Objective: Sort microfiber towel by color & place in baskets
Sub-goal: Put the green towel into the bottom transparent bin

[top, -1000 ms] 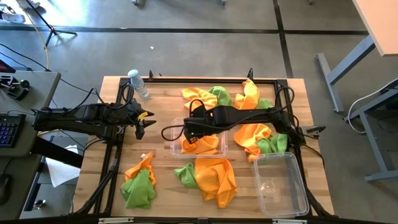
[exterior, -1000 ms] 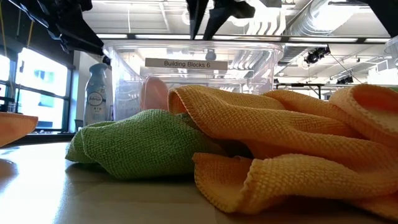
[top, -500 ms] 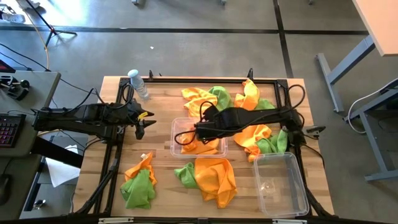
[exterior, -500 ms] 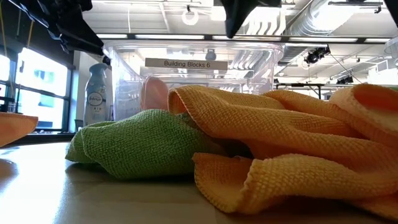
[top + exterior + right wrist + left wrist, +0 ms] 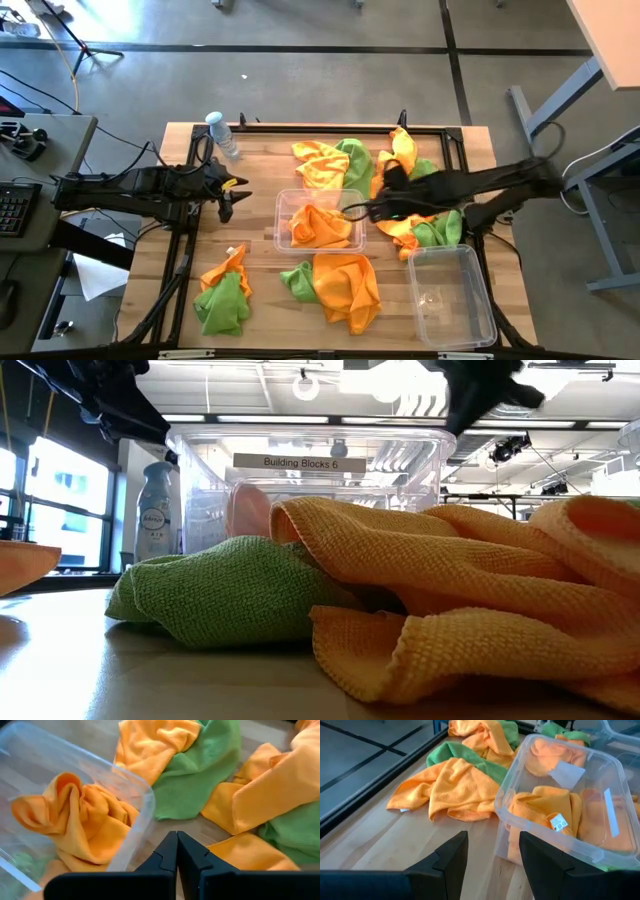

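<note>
low view, right arm (image 5: 485,390): just a dark blur at the top edge, gripper cut off
low view, orange towel (image 5: 470,590): runs off the right edge, blocks the lower right of the tub (image 5: 310,470) behind
tub bottom towels (image 5: 318,227): heaped up, count unclear
right-side pile (image 5: 425,222): partly hidden under the right arm

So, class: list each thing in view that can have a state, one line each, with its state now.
Centre basket: holds orange towels.
Right basket: empty.
Left gripper: open, holding nothing, beside the centre basket.
Right gripper: shut, empty, past the centre basket's rim.
Air freshener bottle: upright, capped.
</note>
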Tool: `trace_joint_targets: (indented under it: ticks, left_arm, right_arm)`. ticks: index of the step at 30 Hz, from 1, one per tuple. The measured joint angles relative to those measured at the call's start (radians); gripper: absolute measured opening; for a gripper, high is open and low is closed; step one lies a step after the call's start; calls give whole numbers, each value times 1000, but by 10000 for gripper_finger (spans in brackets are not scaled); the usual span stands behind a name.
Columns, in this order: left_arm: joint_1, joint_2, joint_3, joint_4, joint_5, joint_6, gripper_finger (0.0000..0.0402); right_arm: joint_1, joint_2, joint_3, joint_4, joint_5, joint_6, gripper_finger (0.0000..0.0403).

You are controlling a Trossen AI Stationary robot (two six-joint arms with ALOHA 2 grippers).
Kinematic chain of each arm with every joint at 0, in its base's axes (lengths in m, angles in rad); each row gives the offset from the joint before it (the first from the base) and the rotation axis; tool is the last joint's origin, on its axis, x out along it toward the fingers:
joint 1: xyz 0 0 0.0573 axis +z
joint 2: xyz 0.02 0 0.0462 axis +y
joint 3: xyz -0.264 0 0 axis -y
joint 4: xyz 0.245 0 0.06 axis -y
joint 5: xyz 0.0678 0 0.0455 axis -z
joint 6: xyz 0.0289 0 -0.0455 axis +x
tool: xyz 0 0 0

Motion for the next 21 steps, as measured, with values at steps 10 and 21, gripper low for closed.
trace_joint_targets:
  ticks: [10, 21]
  left_arm:
    - [0, 24, 0, 96, -30, -16, 168]
    - [0, 165, 0, 164, -80, -69, 168]
  right_arm:
    - [-102, -452, -385, 148, -39, -90, 0]
    - [-356, -625, -468, 88, -77, -264, 5]
